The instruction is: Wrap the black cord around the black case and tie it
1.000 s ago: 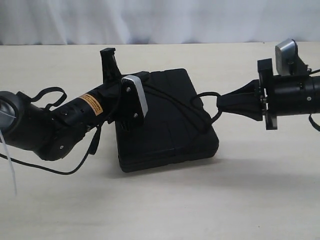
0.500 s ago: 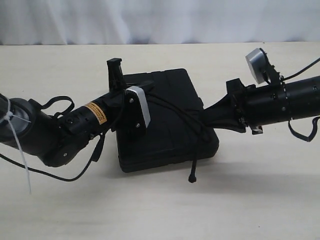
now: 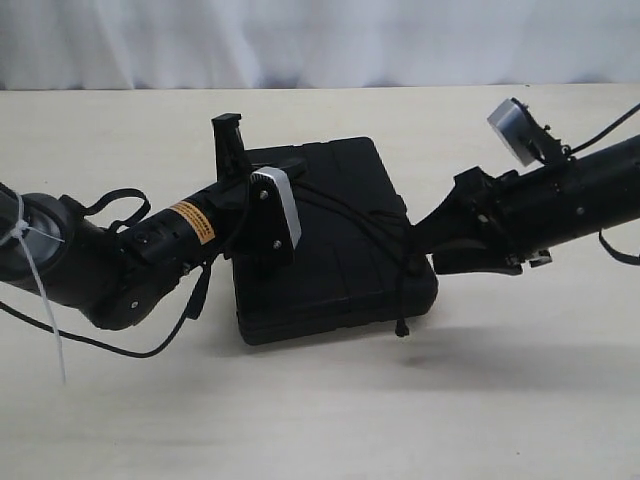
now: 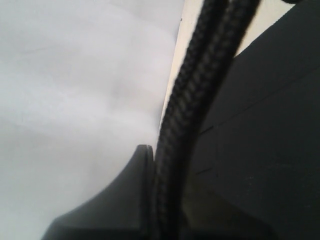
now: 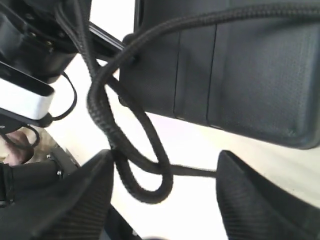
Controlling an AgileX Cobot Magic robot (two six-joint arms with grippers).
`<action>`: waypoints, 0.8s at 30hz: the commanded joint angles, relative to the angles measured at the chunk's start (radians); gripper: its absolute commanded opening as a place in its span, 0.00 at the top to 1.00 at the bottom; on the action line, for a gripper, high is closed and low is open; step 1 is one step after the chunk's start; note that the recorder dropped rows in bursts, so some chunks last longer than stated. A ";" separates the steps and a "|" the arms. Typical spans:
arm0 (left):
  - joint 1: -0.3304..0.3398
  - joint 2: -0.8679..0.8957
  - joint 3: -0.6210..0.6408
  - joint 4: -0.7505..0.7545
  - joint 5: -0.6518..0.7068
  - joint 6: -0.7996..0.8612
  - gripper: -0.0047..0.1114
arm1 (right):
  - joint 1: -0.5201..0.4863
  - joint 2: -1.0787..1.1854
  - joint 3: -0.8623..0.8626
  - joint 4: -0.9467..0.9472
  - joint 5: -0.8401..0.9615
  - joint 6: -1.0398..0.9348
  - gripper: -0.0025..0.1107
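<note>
On top of the flat rectangular matte black plastic case (image 3: 330,285), which is set near the middle of the pale beige table top (image 3: 300,420), the long thin black braided cord (image 3: 352,222) is laid slantwise across the lid towards the right edge.

- Hidden or unclear: the cord is hard to trace, black on black. It is lost under the left arm's grey-capped wrist camera (image 3: 277,208), and only one end can be made out. The left wrist view is blurred and filled by cord (image 4: 190,110) and case (image 4: 270,130).
- Appearance: coarse weave, doubled into a slack loop (image 5: 107,125) off the case's ribbed side (image 5: 240,75). A small knobbed end (image 3: 402,328) is hung down the front wall by the right corner.
- Left gripper (image 4: 160,165): clenched on the cord; one finger (image 4: 125,200) is seen, the other is not made out.
- Right gripper (image 5: 165,155): released, jaws spread at the case's right edge (image 3: 425,235), the loop loose between them.
- Change: a second ago the right jaws were clamped on the cord, out beyond the case's right side.
</note>
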State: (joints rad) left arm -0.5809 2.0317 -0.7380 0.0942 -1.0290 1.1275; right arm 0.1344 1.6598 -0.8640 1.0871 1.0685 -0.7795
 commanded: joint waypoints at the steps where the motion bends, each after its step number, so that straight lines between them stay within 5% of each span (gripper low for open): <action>1: -0.002 0.004 -0.003 -0.019 0.024 -0.008 0.96 | 0.003 -0.063 -0.030 -0.034 -0.007 0.009 0.47; 10: -0.002 0.004 -0.003 -0.019 0.026 -0.008 0.96 | 0.019 -0.263 -0.052 -0.300 -0.020 0.013 0.47; 15: -0.002 0.004 -0.003 -0.021 0.050 -0.008 0.96 | 0.185 -0.329 0.010 -0.460 -0.086 -0.022 0.47; 19: -0.002 0.004 -0.003 -0.021 0.059 -0.008 0.96 | 0.325 -0.325 0.072 -0.627 -0.345 0.163 0.47; 24: -0.002 0.004 -0.003 -0.021 0.059 -0.012 0.96 | 0.369 -0.287 0.102 -0.636 -0.455 0.252 0.47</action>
State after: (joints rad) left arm -0.5809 2.0317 -0.7417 0.0840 -1.0084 1.1258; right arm 0.4888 1.3544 -0.7714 0.4538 0.6672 -0.5593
